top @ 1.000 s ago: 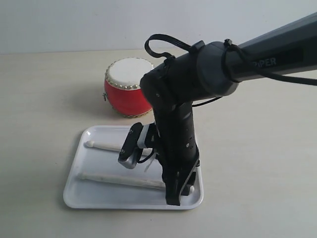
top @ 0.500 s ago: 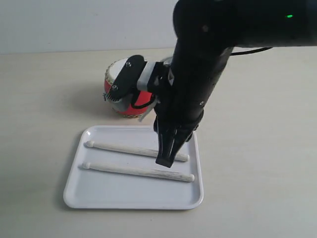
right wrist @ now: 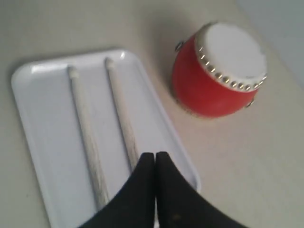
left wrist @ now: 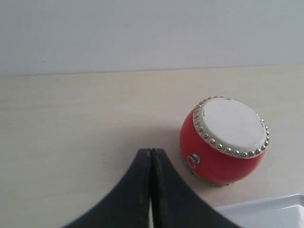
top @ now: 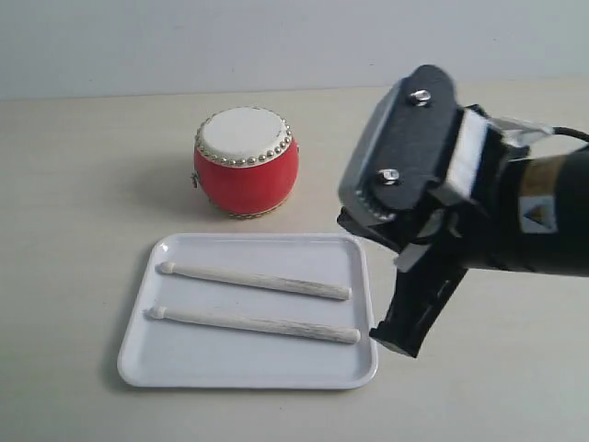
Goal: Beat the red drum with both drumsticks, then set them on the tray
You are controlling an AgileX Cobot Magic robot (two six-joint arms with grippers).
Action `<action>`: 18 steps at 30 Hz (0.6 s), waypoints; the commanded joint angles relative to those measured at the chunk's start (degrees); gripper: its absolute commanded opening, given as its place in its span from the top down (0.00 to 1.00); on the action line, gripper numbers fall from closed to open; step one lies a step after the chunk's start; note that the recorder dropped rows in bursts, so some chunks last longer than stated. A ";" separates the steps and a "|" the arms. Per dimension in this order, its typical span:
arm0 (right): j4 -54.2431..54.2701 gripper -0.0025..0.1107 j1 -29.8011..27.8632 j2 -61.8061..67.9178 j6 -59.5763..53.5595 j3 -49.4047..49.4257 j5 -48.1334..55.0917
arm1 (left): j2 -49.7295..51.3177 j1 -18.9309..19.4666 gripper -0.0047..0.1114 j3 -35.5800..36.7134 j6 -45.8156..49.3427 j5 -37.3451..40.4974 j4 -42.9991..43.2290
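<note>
The red drum (top: 246, 163) stands upright behind the white tray (top: 184, 366), skin facing up. Both drumsticks lie side by side inside the tray: the farther drumstick (top: 253, 279) and the nearer drumstick (top: 250, 323), tips toward the left. My right gripper (top: 398, 343) hangs above the tray's right rim, shut and empty; in the right wrist view its tips (right wrist: 155, 155) meet over the tray (right wrist: 42, 128), with the drum (right wrist: 218, 71) beyond. My left gripper (left wrist: 151, 151) is shut on nothing, high above the table; it is out of the exterior view.
A pale tabletop (top: 83, 175) carries everything, with a light wall (top: 184, 41) behind. The right arm's dark body and its wrist camera mount (top: 405, 157) loom large at the right of the exterior view.
My right gripper let go of the nearer drumstick, rose off the tray, swung to the right and shut empty. Both sticks stay lying on the tray.
</note>
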 commanded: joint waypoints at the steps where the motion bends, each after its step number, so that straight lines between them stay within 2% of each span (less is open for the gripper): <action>1: 0.65 0.98 -1.58 -9.83 4.55 5.17 -12.06 | -0.33 -0.13 0.96 0.22 0.01 -0.45 -0.56; 5: 0.92 0.98 -6.14 -15.99 7.19 5.28 -13.77 | -0.33 -0.13 0.96 0.22 0.01 -0.62 -0.56; 11: 4.36 0.98 -16.77 -13.08 7.29 5.28 -24.05 | -0.33 -0.13 0.96 0.22 0.01 -0.62 -0.56; 14: 12.11 0.98 -21.03 -8.30 6.93 5.28 -28.96 | -0.33 -0.13 0.96 0.22 0.01 -0.62 -0.56; 18: 23.86 0.98 -21.91 -4.15 6.93 5.28 -28.43 | -0.33 -0.13 0.96 0.22 0.01 -0.62 -0.56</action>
